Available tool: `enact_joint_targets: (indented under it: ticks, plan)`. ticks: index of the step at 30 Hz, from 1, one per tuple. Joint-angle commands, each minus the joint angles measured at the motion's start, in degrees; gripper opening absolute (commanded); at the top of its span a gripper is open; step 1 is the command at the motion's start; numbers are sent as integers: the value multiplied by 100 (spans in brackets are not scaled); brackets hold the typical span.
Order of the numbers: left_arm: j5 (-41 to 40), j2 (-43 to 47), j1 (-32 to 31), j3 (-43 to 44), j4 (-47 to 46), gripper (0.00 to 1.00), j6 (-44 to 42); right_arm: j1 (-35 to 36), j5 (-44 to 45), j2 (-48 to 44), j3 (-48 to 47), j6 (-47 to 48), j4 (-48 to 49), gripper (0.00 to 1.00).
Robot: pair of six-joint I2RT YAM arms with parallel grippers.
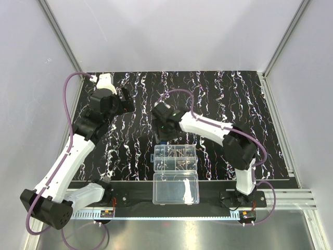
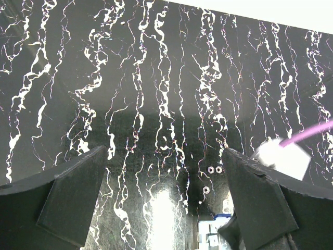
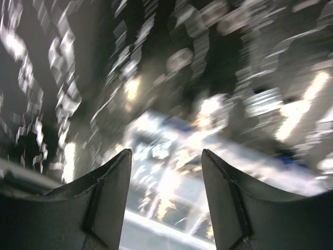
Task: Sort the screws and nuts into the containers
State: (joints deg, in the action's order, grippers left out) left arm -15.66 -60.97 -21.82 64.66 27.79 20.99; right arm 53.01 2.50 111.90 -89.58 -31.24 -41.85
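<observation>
Toward the far left corner of the black, white-streaked mat (image 1: 223, 104), the left gripper (image 2: 164, 152) hangs released, its black fingers spread wide with only mat between them. Ahead of it, nearer its right finger, three tiny silvery ring-shaped metal nuts (image 2: 210, 170) lie loose and flat on the mat. Two are just beside each other and the third is near them; the overhead view is too coarse to place them. They look light, hard and slick, apt to skitter, so I would pinch one across its outer rim with the fingertips coming straight down.

At the middle of the mat's near edge sits the clear plastic organizer box. Its small divided containers (image 1: 156, 159) hold slim grey-brown metal screws (image 1: 181, 153), and its undivided clear lid half (image 1: 166, 191) lies open beyond that edge. Screws roll, so grip them across the shank. Just behind the box, the right gripper (image 3: 166, 152) is blurred, its fingers apart with nothing between them.
</observation>
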Motion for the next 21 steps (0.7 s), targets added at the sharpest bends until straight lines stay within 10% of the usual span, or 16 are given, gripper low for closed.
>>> enact_joint_targets:
  ticks: [1, 21]
  plan:
    - [-51, 42, 20, 205, -107, 99, -8, -651, 364, -545, 54, 101, -61, 63]
    - [-631, -627, 20, 284, 42, 99, -219, -1004, 418, 350, 292, 593, 405, 56]
